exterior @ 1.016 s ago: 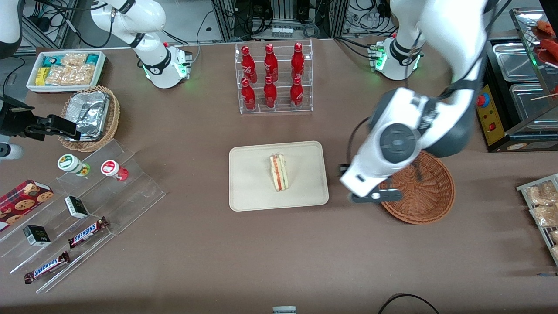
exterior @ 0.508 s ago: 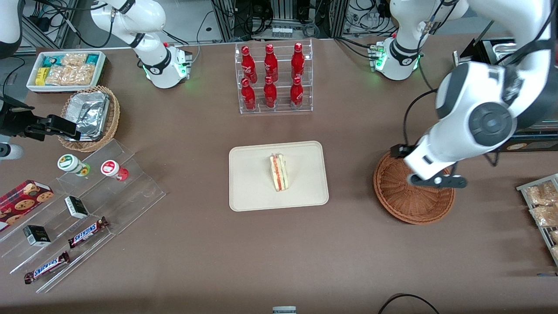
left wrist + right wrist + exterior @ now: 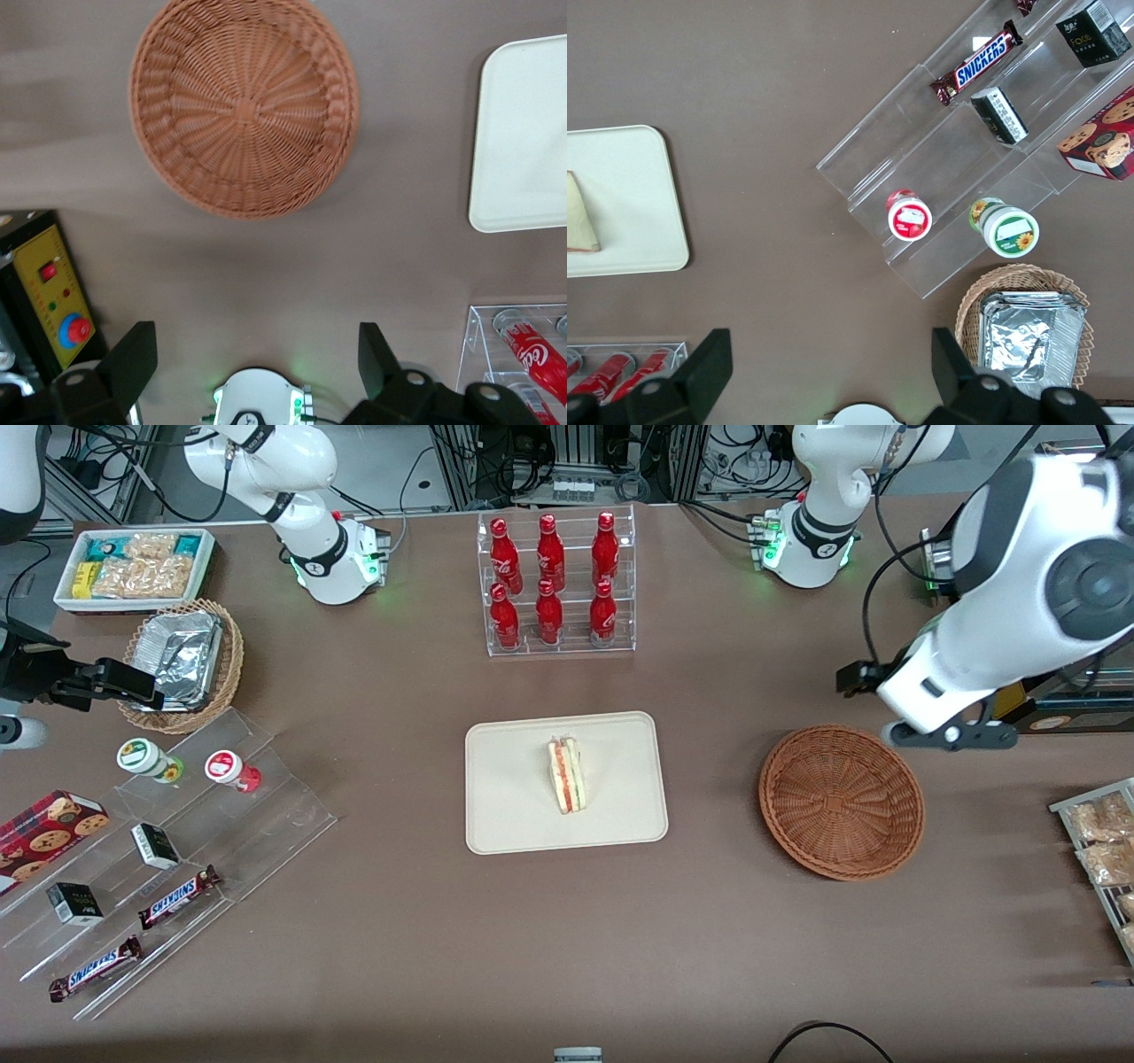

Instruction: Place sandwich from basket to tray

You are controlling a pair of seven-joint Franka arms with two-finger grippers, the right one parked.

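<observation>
Beige-bread sandwich [image 3: 567, 776] lies on tray [image 3: 505, 815], well apart from fingers [image 3: 131, 361], spread wide, empty, above table beside basket [image 3: 841, 801].

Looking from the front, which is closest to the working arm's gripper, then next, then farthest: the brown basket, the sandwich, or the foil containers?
The gripper, open, hangs above the table at the working arm's end.
1. Basket, just beside it.
2. Sandwich, on the tray mid-table.
3. Foil containers, toward the parked arm's end.

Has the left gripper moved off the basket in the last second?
Yes. The gripper has pulled away from over the basket, going farther from the front camera and toward the working arm's end. It is open and holds nothing; the sandwich lies on the tray.
</observation>
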